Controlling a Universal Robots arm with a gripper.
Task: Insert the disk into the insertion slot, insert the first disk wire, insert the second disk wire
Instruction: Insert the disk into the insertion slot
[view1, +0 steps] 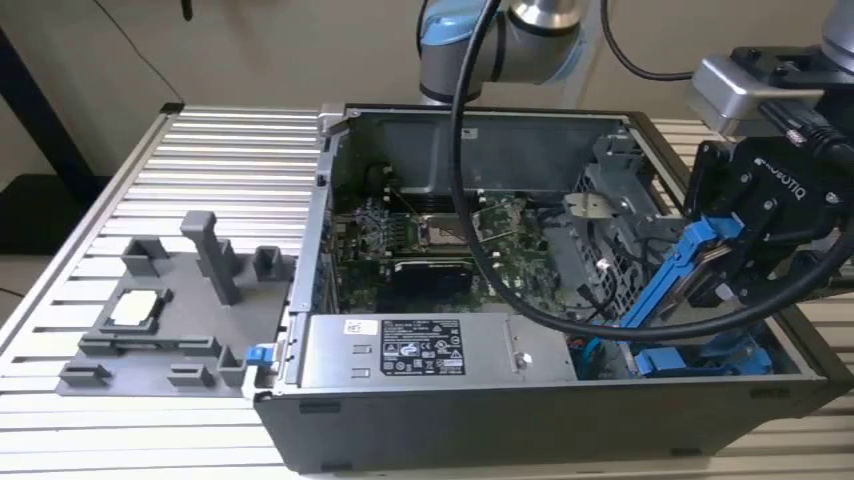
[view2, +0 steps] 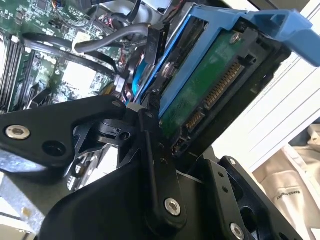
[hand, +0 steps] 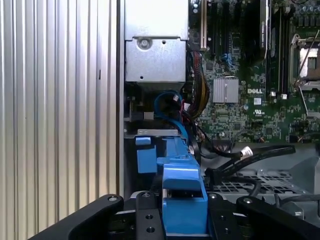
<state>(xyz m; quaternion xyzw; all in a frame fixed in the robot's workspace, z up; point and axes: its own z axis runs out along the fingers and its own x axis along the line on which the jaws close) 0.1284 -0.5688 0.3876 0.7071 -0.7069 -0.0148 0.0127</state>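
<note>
We see the robot's black hand (view1: 721, 270) clamped shut on the disk (view1: 667, 278), holding it over the open computer case (view1: 534, 425) at the exterior view's right. The disk, framed in its bright blue carrier, is edge-on to that camera and steeply tilted. Its long axis runs from an upper end by the hand down into the case, with the lower end leaning toward the exterior view's left. Just below it is the insertion slot (view1: 701, 360), marked by blue rails in the case's near corner. The disk is not yet seated there, and the hand and the case wall cover part of the opening. In the second wrist view the disk (view2: 200, 95) shows its green circuit-board side and a row of gold connector contacts (view2: 220, 85), with the hand (view2: 180, 145) gripping it from both sides. In the first wrist view the disk (hand: 182, 190) sits between the black links of the hand (hand: 182, 210) and is cut off at the frame edge, so we cannot make out its label. A thick black cable (view1: 462, 150) hangs across the motherboard (view1: 441, 235). The grey power-supply box (view1: 414, 350) lies along the case's near wall. The case rests on a slatted metal surface (view1: 214, 150) beside a grey fixture tray (view1: 160, 330).
</note>
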